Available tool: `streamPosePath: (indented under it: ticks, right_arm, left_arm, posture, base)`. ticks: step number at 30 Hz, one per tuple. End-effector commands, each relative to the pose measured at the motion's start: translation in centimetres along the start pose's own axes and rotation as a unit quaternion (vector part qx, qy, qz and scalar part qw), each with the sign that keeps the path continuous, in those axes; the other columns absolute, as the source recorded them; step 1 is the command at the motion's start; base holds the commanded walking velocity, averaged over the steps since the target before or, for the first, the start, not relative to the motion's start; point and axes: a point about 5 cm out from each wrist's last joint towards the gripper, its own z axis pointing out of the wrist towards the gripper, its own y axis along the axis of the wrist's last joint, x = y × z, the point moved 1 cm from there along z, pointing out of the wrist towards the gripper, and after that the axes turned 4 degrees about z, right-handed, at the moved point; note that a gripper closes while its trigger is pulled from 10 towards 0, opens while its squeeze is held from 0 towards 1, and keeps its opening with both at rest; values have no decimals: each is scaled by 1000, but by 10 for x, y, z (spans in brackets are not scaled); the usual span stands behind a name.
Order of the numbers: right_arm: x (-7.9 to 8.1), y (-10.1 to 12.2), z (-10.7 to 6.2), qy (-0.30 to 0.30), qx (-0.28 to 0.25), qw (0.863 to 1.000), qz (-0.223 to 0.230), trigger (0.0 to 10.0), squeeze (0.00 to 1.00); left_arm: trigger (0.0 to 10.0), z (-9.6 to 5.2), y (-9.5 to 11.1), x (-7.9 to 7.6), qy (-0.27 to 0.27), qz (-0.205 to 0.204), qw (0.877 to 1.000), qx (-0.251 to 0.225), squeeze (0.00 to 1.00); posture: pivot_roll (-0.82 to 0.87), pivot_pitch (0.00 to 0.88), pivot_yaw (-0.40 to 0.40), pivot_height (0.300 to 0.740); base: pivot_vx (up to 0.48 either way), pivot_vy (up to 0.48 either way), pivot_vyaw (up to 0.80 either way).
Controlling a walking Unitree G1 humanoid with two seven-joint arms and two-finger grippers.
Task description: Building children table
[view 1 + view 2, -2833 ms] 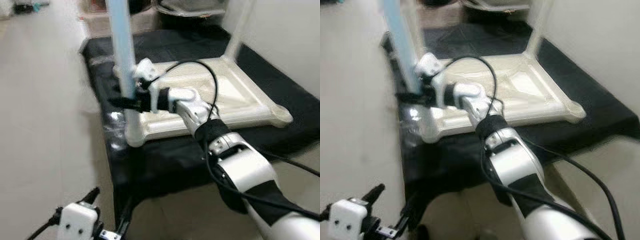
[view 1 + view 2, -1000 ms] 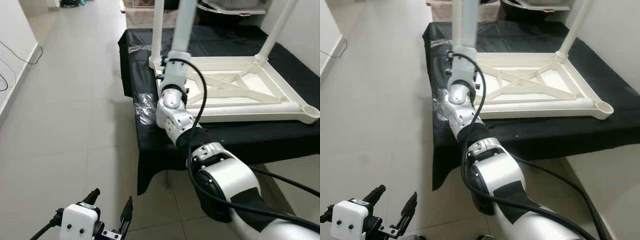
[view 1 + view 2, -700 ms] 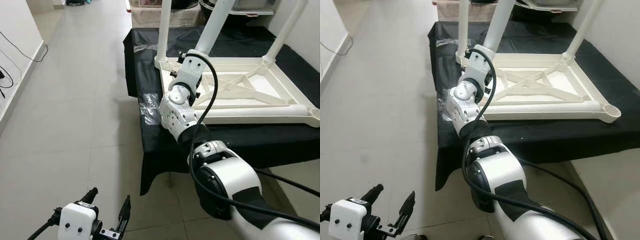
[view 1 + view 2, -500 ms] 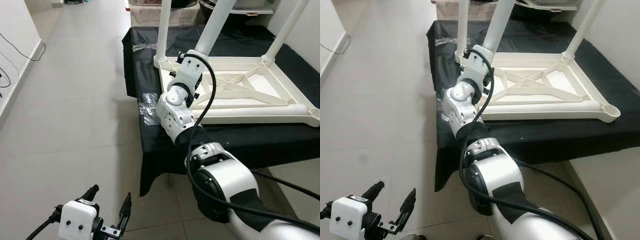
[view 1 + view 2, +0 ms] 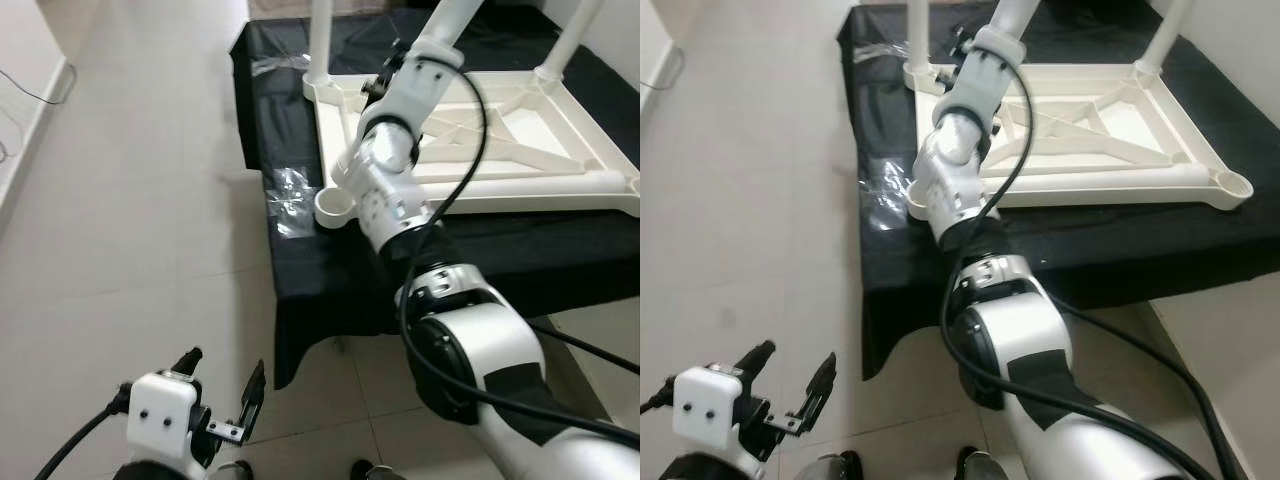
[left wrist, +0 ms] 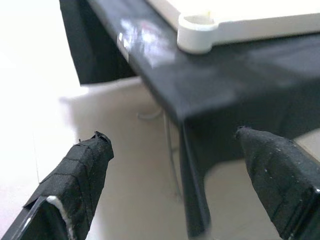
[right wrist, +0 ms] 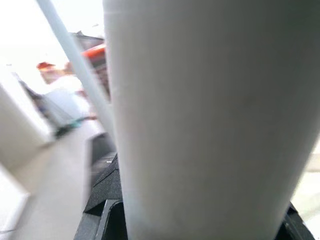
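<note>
A white children's table top point(image 5: 520, 185) lies upside down on a black-covered surface point(image 5: 330, 270). White legs stand in its far-left corner point(image 5: 320, 35) and far-right corner point(image 5: 568, 35). The round socket point(image 5: 333, 208) at the near-left corner is empty; the same socket point(image 6: 197, 32) also appears in the left wrist view. My right gripper point(image 5: 408, 52) is over the table top, shut on a third white leg point(image 5: 452, 14) that leans to the right. That leg point(image 7: 200, 110) is close up in the right wrist view. My left gripper point(image 5: 222, 378) is held out over the floor, a little above the height of the table top, open and holding nothing.
A crumpled clear plastic bag point(image 5: 290, 190) lies on the black cover just left of the empty socket. Pale tiled floor point(image 5: 120, 220) stretches to the left of the covered surface. A cable point(image 5: 20, 95) runs along the left wall.
The head camera has shifted. My right gripper has swung the leg from upright at the near-left corner to a lean over the table top, and the near-left socket has come into sight.
</note>
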Motion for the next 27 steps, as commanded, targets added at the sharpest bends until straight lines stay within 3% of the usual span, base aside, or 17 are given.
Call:
streamPosePath:
  ticks: [1, 2, 6, 9, 11, 12, 15, 16, 20, 21, 27]
  right_arm:
    - [3, -4, -3, 30, 16, 999, 13, 10000, 0]
    - [7, -7, -6, 70, 26, 997, 28, 10000, 0]
    - [7, -29, -21, 149, 96, 980, 85, 10000, 0]
    - [4, -38, -28, 161, 119, 975, 101, 10000, 0]
    - [0, -49, -42, 191, 138, 964, 123, 10000, 0]
    - [-1, -53, -48, 205, 146, 960, 127, 10000, 0]
    - [-2, -54, -52, 213, 150, 957, 126, 10000, 0]
    - [-1, -55, -56, 225, 155, 953, 130, 10000, 0]
    - [0, -57, -66, 258, 169, 942, 133, 10000, 0]
    - [0, -58, -69, 266, 173, 939, 132, 10000, 0]
    - [4, -58, -82, 296, 189, 925, 144, 10000, 0]
  left_arm:
    - [10000, 0, -7, 3, 0, 1, 1000, 24, 1000]
    - [10000, 4, -8, 6, 0, 20, 999, 29, 0]
    - [10000, 28, -4, 14, -5, 88, 996, 25, 0]
    - [10000, 38, -1, 18, -5, 102, 995, 20, 0]
    - [10000, 60, 7, 21, -11, 124, 992, 3, 0]
    - [10000, 71, 9, 23, -15, 139, 990, 1, 949]
    - [10000, 78, 10, 23, -17, 148, 989, 1, 949]
    - [10000, 86, 12, 25, -15, 156, 988, -2, 1000]
    - [10000, 102, 17, 24, -23, 189, 982, -2, 1000]
    - [10000, 107, 17, 22, -26, 199, 980, 0, 0]
    - [10000, 120, 16, 17, -29, 204, 978, 2, 0]
  posture:
    - [56, 144, -32, 740]
    - [51, 135, -32, 740]
    - [51, 123, -29, 740]
    - [45, 113, -28, 740]
    - [40, 105, -26, 740]
    - [40, 96, -24, 740]
    - [40, 96, -24, 740]
    - [35, 93, -21, 740]
    - [28, 88, -17, 740]
    - [32, 80, -17, 740]
    - [25, 74, -10, 740]
  base:
    - [0, 0, 0]
    - [0, 0, 0]
    - [0, 0, 0]
    - [0, 0, 0]
    - [0, 0, 0]
    - [0, 0, 0]
    - [0, 0, 0]
    - [0, 0, 0]
    - [0, 0, 0]
    - [0, 0, 0]
    - [0, 0, 0]
